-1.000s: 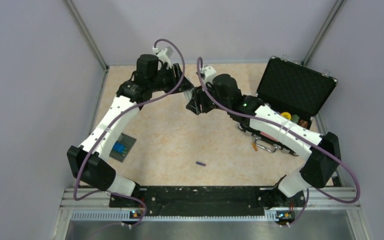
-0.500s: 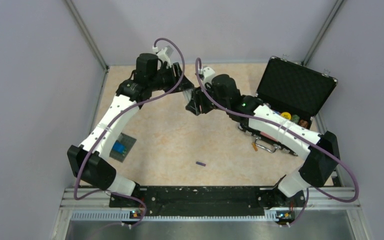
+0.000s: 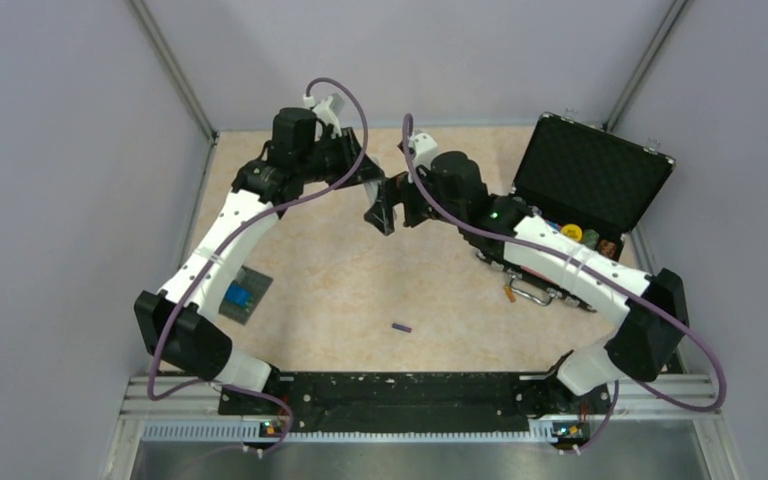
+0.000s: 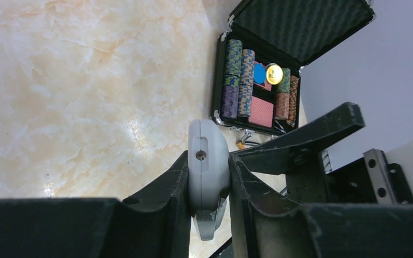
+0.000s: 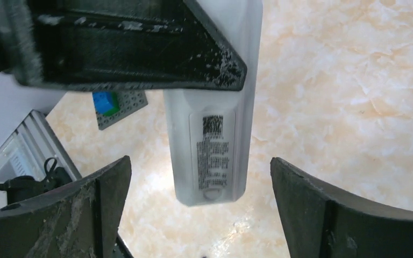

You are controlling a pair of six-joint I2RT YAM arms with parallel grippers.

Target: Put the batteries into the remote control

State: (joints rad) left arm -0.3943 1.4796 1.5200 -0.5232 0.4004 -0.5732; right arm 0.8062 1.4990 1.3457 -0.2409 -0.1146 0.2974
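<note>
gripping the remote [image 5: 212, 145] by its broad faces, the left hand [image 4: 208, 161] is clamped tight on it; its long axis runs out past those fingers into the gap of the right hand [image 5: 200, 159], whose fingers stand wide apart on either side, touching nothing; one purple battery [image 3: 401, 327] lies on the bench [image 3: 350, 285], well behind both hands towards the arm bases; the free right hand looks slightly nearer.

Your right jaws have sprung open over the last second and now stand wide apart, clear of the remote control [image 5: 211, 145] on both sides. Your left jaws have tightened and now clamp its broad faces. In the overhead view your right arm [image 3: 560, 255] has shifted: wrist and elbow slightly toward lower right.
</note>
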